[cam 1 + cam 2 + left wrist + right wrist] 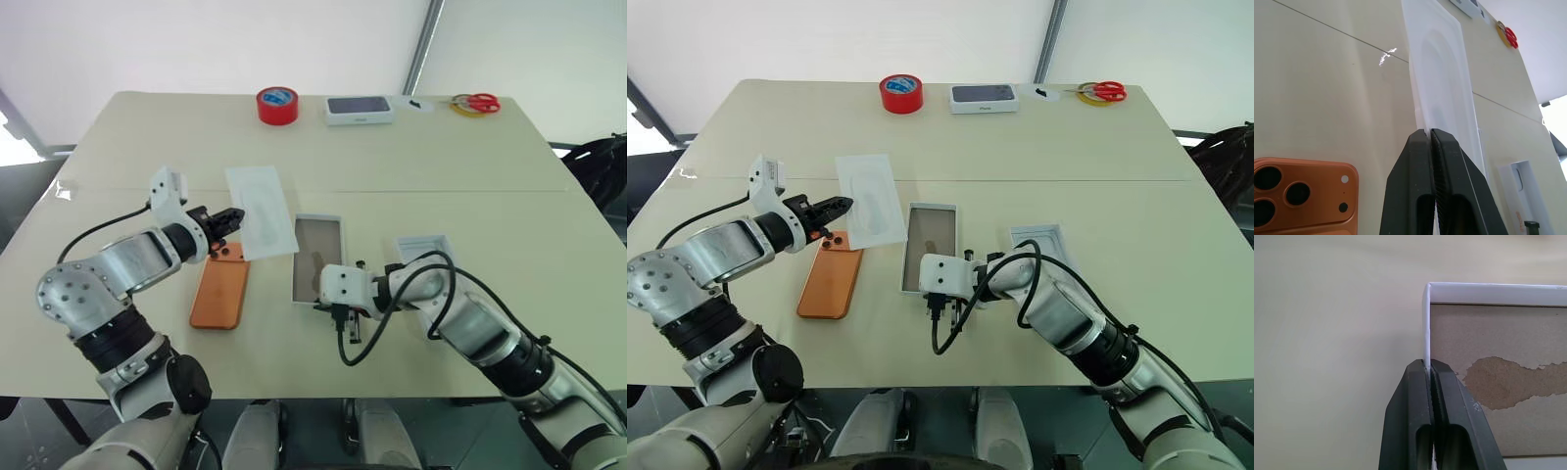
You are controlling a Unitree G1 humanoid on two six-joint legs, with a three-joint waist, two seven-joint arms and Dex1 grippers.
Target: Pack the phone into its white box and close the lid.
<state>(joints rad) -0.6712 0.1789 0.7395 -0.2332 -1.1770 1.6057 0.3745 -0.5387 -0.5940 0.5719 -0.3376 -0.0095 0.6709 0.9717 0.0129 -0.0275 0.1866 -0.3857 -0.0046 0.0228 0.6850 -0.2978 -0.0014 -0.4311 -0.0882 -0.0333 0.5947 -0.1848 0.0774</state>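
left jaws clamp the insert (261,210) above the phone (219,292); right jaws clamp the white box (318,258) wall.

An orange phone (219,293), a white box (315,259) with a grey-brown floor, and a red tape roll (277,105) are shown.

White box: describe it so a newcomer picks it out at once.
On the beige table, look at the near middle, just right of the orange phone. The white box is the shallow open tray with a grey-brown floor; the right gripper pinches its wall. The small box at the far edge has a dark top.
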